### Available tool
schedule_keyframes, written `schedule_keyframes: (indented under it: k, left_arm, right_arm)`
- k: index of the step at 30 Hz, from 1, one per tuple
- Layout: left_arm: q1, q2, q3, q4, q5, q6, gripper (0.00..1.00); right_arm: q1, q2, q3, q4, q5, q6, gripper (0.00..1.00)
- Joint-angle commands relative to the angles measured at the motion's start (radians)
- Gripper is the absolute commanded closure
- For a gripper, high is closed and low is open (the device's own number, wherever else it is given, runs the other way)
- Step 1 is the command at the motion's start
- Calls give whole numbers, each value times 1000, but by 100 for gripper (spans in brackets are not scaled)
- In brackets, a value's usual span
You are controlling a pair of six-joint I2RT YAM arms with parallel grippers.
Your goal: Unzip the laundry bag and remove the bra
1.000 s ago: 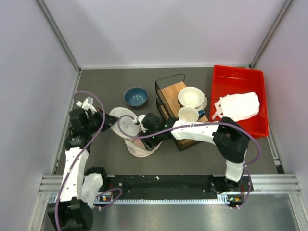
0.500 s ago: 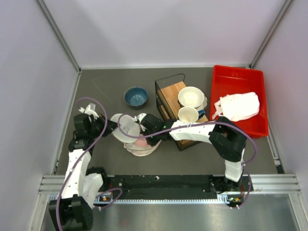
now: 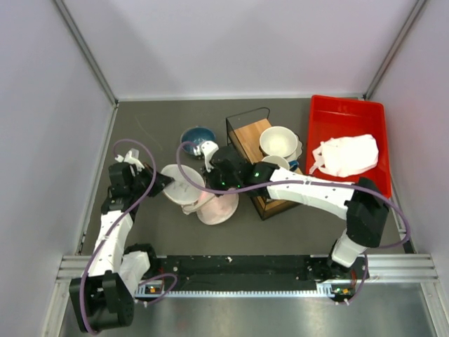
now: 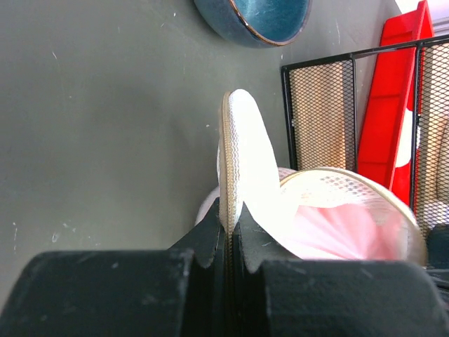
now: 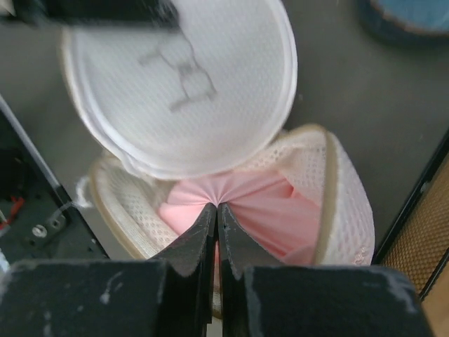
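The laundry bag [image 3: 219, 206] lies open in the middle of the table, its mesh body [image 5: 344, 203] gaping toward my right wrist camera. Its round lid [image 5: 179, 70], marked with a black line drawing, is swung up and away. My left gripper [image 4: 230, 223] is shut on the lid's zippered rim [image 4: 226, 161], and it sits at the bag's left side [image 3: 165, 184] in the top view. The pink bra [image 5: 280, 210] fills the bag's mouth. My right gripper [image 5: 217, 206] is shut on a pinch of that pink fabric, which puckers around the tips.
A blue bowl [image 3: 196, 135] sits just beyond the bag, partly behind my right wrist. A black wire rack [image 3: 247, 133] with a wooden board holds white bowls [image 3: 279, 140] to the right. A red tray [image 3: 347, 102] with a white garment [image 3: 347, 156] lies far right.
My right gripper has closed on the pink fabric inside the bag. The right arm has swung toward the far side, and the bag's body has shifted right while the left gripper keeps hold of the lid.
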Motion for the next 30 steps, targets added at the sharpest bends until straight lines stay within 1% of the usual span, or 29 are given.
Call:
schedule_keyframes:
  k: [1, 3, 4, 10, 13, 17, 20, 25, 28, 30]
  left_arm:
    - [0, -17, 17, 50, -10, 2, 100]
    - [0, -22, 16, 50, -14, 5, 100]
    - [0, -19, 16, 47, -11, 8, 100]
    - [1, -6, 31, 17, -20, 26, 100]
    - [0, -5, 37, 13, -16, 29, 100]
    - [-2, -11, 40, 7, -8, 28, 100]
    - [-5, -29, 43, 4, -7, 26, 100]
    - [-12, -40, 75, -41, -7, 45, 100]
    - [-12, -61, 126, -81, 22, 43, 100]
    - [-12, -84, 204, -122, 33, 48, 100]
  right_arm:
    - [0, -107, 77, 146, -38, -3, 100]
    - [-12, -123, 91, 193, -44, 8, 100]
    - [-26, -126, 134, 203, -59, 11, 100]
    - [-36, -121, 293, 194, -1, -16, 100]
    - [-36, -118, 332, 208, 17, -19, 100]
    - [-36, -117, 338, 256, 39, -4, 100]
    - [-36, -85, 364, 265, 63, -1, 100]
    - [-62, -49, 384, 303, 95, 22, 100]
    - [-80, -8, 399, 293, 79, 34, 100]
    - [-86, 24, 404, 280, 62, 50, 100]
